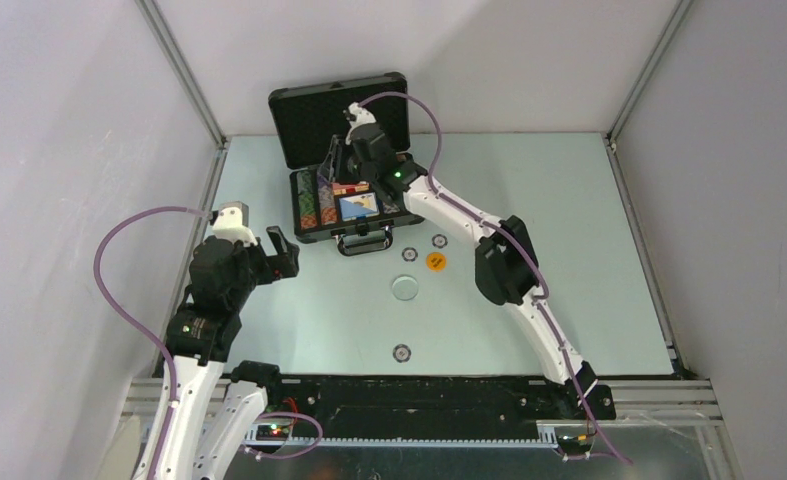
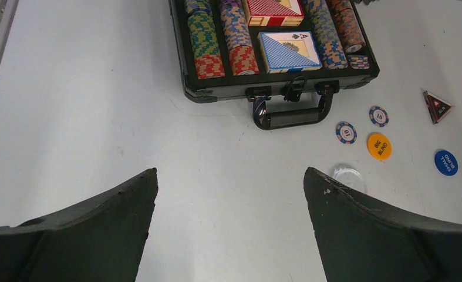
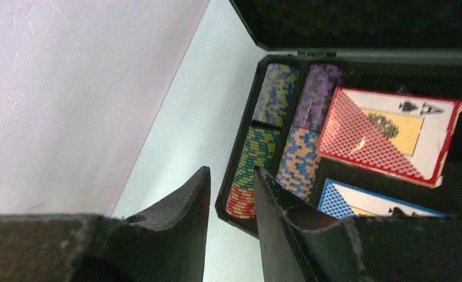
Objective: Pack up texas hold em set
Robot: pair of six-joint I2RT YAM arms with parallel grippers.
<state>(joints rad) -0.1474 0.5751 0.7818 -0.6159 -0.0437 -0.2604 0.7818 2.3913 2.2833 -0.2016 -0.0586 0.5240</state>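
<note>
The black briefcase [image 1: 314,110] of the texas hold em set stands open at the back of the table, lid upright. Rows of multicoloured chips [image 2: 208,41] fill its tray beside a red-patterned deck [image 3: 387,132] and a blue-patterned deck [image 2: 288,51]. My right gripper [image 3: 231,170] hovers over the tray's left side [image 1: 334,165], its jaws a narrow gap apart with nothing between them. Loose in front of the case lie an orange button [image 2: 379,145], a blue button [image 2: 445,162], a clear disc [image 2: 348,176], two chips [image 2: 346,132] and a dark triangular marker [image 2: 438,106]. My left gripper [image 2: 229,171] hangs wide open and empty, left of them.
One more chip [image 1: 401,352] lies alone near the front middle of the table. The case handle [image 2: 287,114] sticks out toward the loose pieces. Pale walls close in the table at left, back and right.
</note>
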